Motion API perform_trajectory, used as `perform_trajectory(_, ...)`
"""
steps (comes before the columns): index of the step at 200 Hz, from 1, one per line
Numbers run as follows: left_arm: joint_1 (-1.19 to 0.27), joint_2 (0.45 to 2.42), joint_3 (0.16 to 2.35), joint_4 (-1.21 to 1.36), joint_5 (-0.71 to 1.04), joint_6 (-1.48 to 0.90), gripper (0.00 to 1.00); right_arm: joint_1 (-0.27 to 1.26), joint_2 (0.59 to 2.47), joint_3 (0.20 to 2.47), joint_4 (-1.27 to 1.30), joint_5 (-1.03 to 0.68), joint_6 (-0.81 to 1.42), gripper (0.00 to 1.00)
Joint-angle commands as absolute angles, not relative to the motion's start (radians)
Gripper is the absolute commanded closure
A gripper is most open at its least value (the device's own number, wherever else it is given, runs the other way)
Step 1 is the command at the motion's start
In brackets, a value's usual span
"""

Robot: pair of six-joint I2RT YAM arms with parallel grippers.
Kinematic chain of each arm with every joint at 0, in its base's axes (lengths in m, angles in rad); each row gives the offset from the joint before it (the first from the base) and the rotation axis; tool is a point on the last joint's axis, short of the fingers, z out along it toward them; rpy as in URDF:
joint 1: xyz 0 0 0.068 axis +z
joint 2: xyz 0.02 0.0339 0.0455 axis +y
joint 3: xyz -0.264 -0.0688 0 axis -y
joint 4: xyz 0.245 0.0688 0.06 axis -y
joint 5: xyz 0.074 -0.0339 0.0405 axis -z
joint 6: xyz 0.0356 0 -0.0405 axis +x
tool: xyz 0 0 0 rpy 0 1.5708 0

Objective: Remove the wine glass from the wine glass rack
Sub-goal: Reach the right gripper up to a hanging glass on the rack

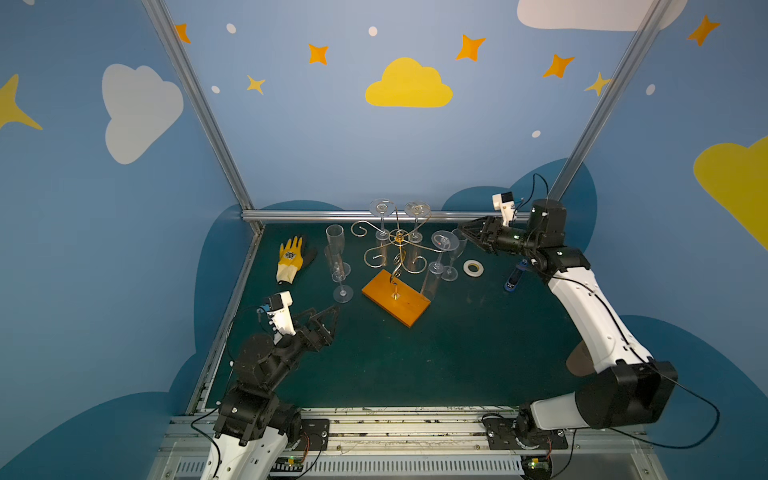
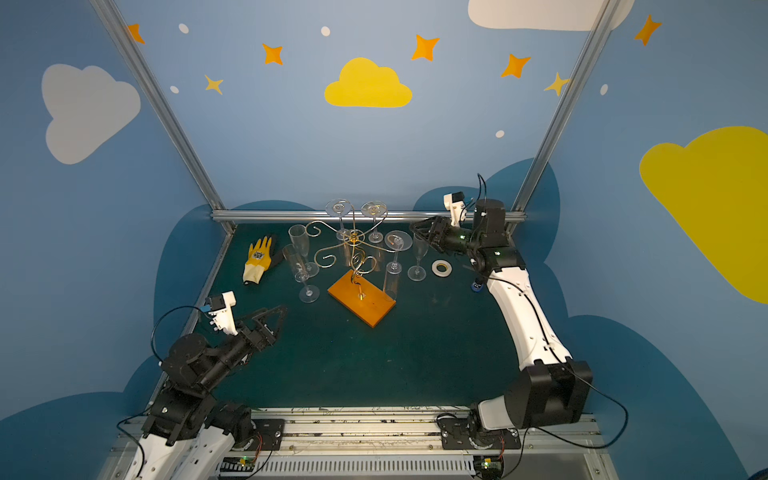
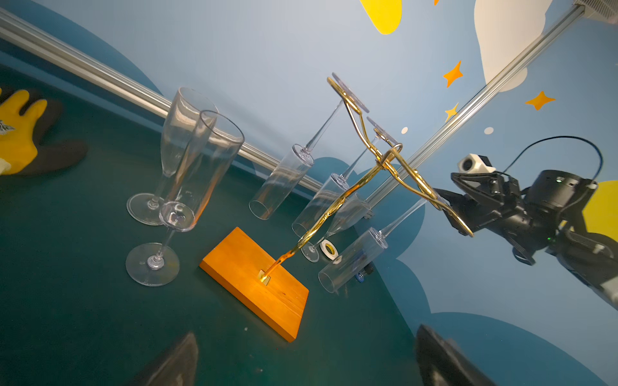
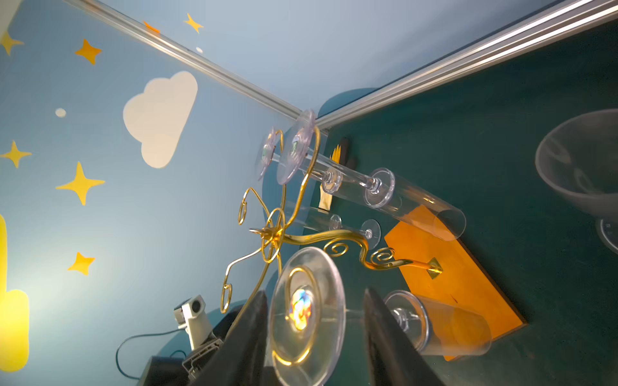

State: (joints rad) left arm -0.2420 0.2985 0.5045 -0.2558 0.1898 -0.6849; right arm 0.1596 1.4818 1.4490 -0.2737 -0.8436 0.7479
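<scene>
Right gripper, jaws fairly narrow, flanks the foot of a glass hanging on the rack, seemingly unclamped; removal not yet done, left gripper wide.

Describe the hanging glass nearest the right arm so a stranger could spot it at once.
Find the gold wire rack on its orange base, mid-table. Three clear glasses hang upside down from it; the wine glass hangs on the arm nearest the right pincer. Unlike the back pair, it hangs alone, and the flute beside it stands upright.
</scene>
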Motion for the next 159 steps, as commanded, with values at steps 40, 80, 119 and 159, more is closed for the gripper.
perform_trajectory(40,-0.246,0.286,0.514,-0.308,0.226,-0.714,0.01,0.155,1.589,1.520,-0.264,-1.042,0.760,0.64)
perform_trajectory(80,-0.250,0.284,0.512,-0.343,0.227,-0.706,0.01,0.156,1.582,1.511,-0.282,-1.065,0.730,0.65)
perform_trajectory(119,-0.255,0.276,0.500,-0.340,0.227,-0.723,0.01,0.156,1.589,1.511,-0.295,-1.084,0.722,0.68)
perform_trajectory(159,-0.261,0.275,0.508,-0.356,0.227,-0.716,0.01,0.166,1.589,1.498,-0.274,-1.102,0.728,0.73)
